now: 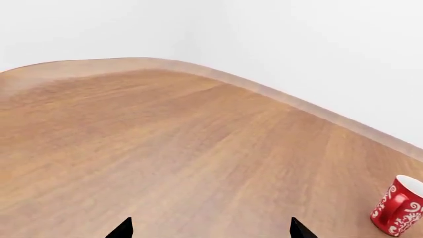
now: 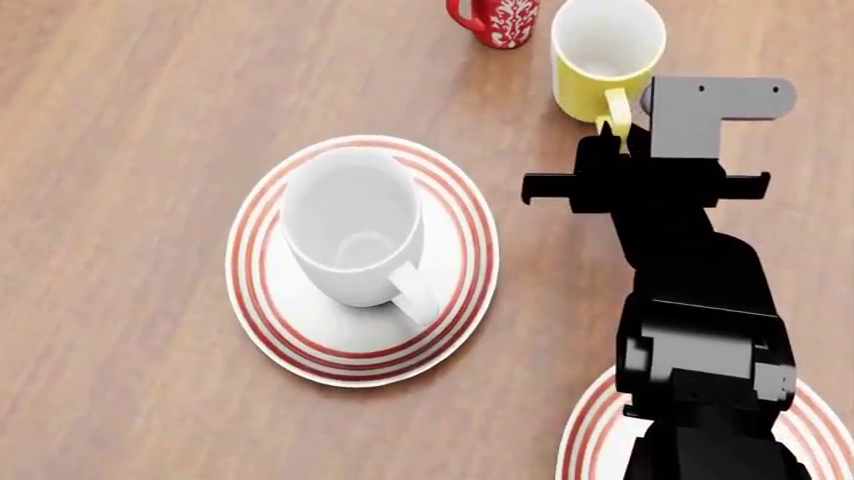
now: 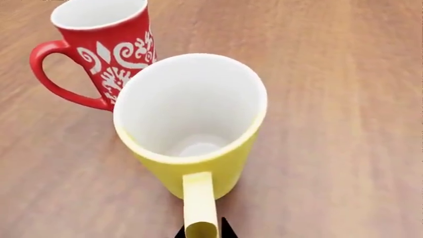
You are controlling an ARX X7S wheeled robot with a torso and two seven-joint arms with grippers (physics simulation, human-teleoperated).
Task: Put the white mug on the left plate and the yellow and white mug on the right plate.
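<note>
A: How are the fingers?

B: The right gripper (image 3: pixel 201 233) has narrow fingers pinching the handle of the yellow and white mug (image 2: pixel 607 55), I judge, and the cup still stands on the table. The left gripper (image 1: pixel 210 229) has its fingers wide, holding nothing.

A: And the rest?

B: The white mug (image 2: pixel 354 228) stands on the left plate (image 2: pixel 461 300). The right plate (image 2: pixel 587 440) waits near, partly under the arm. The red floral mug (image 3: pixel 102 49) stands just beside on the table (image 2: pixel 134 100); it may be bumped.
</note>
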